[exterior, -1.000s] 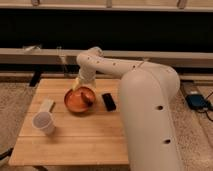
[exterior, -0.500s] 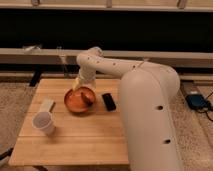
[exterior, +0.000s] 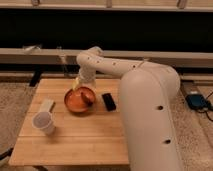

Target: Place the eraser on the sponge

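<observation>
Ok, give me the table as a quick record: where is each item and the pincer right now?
eraser: flat on the wooden table, just right of the orange bowl, not held
sponge: flat near the table's left edge, left of the bowl, nothing on it
plastic cup: in front of the sponge
pincer: at the bowl's far-left rim, away from the eraser
status: eraser not yet on sponge

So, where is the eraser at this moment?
The eraser lies flat on the table, just right of the orange bowl in the camera view; the gripper hangs over that bowl, away from the eraser.
</observation>
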